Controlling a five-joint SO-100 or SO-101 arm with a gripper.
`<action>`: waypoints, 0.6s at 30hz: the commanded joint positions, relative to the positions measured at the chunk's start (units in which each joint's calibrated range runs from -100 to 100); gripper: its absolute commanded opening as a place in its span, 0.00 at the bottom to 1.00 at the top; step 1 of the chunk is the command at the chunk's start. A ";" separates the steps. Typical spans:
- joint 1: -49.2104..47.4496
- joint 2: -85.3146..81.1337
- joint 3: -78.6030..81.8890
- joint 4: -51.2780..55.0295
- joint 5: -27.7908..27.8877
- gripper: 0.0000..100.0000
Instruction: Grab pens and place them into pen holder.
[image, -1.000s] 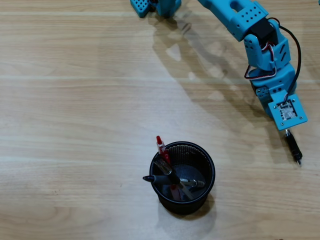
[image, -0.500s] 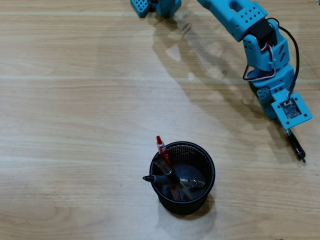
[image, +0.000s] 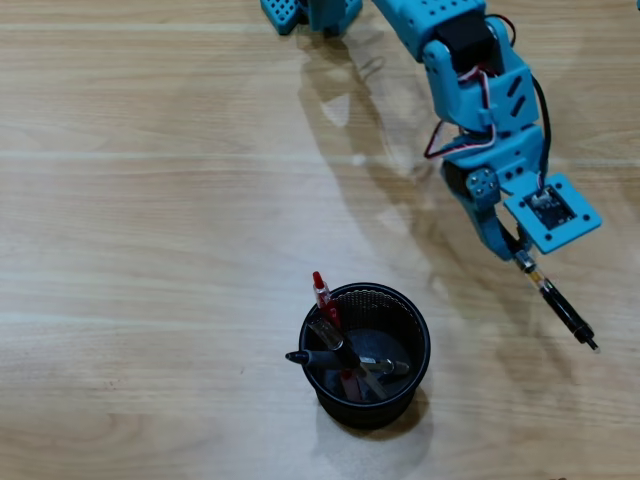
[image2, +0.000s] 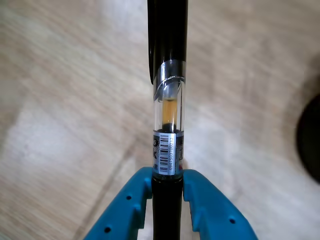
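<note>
Gripping the clear pen with the black cap (image2: 168, 100) between its two blue jaws, the gripper (image2: 167, 182) is carrying it above the bench (image: 150, 200), and in the wrist view the barrel is sticking straight out ahead of the fingertips, barcode label just past them. In the overhead view the same pen (image: 555, 305) is trailing out beyond the gripper (image: 512, 250), down and to the right, clear of the wood. The pen holder (image: 366, 355) is standing down and to the left of the gripper, apart from it, with three pens already leaning inside — the red one (image: 322, 297) poking over the rim. Judging by its look, the pen is light, stiff and smooth, so it is likely to pivot or slip in a loose pinch — a hold nearer mid-barrel would be steadying it better.
</note>
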 joint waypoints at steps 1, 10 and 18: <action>3.58 -9.06 -3.11 -1.17 2.13 0.02; 9.62 -15.60 -2.48 -22.77 3.34 0.02; 12.64 -15.43 -1.21 -35.98 3.23 0.02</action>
